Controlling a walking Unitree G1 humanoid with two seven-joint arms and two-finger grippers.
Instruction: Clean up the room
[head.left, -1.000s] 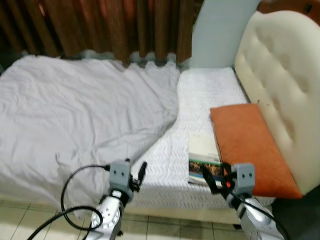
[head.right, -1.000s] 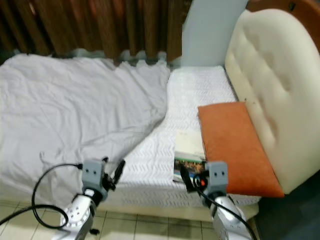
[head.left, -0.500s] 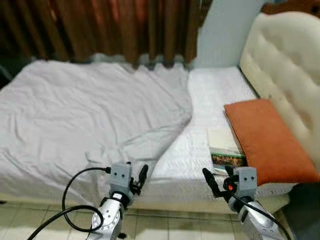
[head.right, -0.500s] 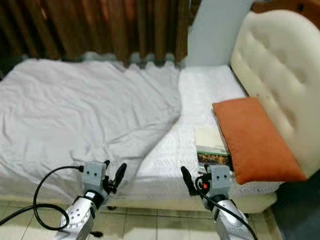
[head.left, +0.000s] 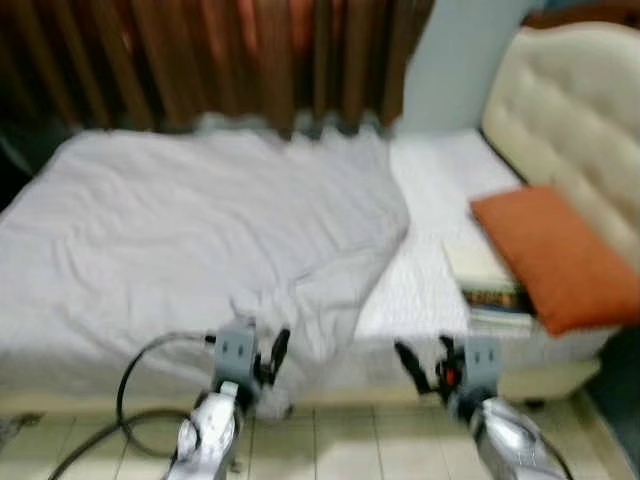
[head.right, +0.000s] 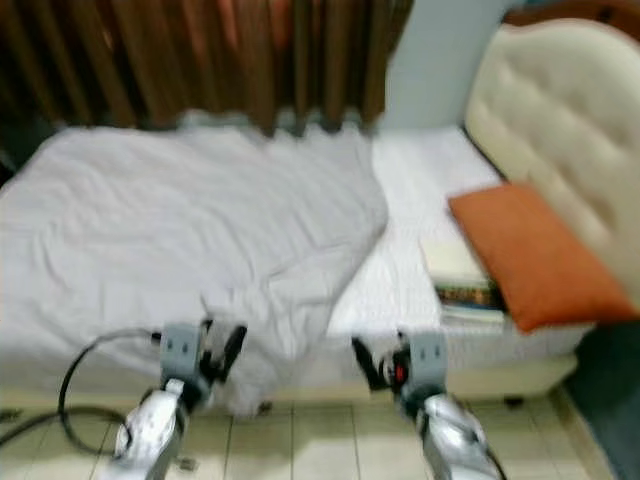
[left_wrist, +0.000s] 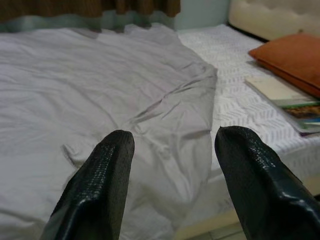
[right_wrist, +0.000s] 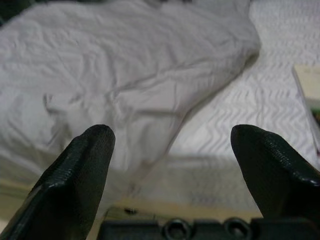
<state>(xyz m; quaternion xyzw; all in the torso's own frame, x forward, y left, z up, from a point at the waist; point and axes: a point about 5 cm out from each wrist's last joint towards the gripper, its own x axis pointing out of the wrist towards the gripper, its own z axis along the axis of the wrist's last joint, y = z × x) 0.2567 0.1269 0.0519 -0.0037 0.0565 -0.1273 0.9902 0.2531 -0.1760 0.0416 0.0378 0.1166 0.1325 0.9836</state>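
A rumpled grey blanket (head.left: 200, 225) covers most of the bed, and one corner hangs over the near edge. The bare white mattress (head.left: 430, 200) shows on the right. An orange pillow (head.left: 555, 255) leans by the cream headboard (head.left: 565, 110), with a stack of books (head.left: 485, 285) beside it. My left gripper (head.left: 272, 352) is held low before the bed edge, open and empty. My right gripper (head.left: 418, 365) is open too, also low before the edge. The blanket (left_wrist: 90, 95) and the books (left_wrist: 290, 100) lie beyond the left fingers (left_wrist: 100, 190).
Brown curtains (head.left: 220, 60) hang behind the bed. A pale blue wall panel (head.left: 450, 65) stands beside the headboard. Beige floor tiles (head.left: 350, 450) run along the bed's near side. A black cable (head.left: 140, 375) loops from my left arm.
The whole view has shifted: the bed sits farther off and more to the right, and the picture is blurred. Both grippers stay open and low.
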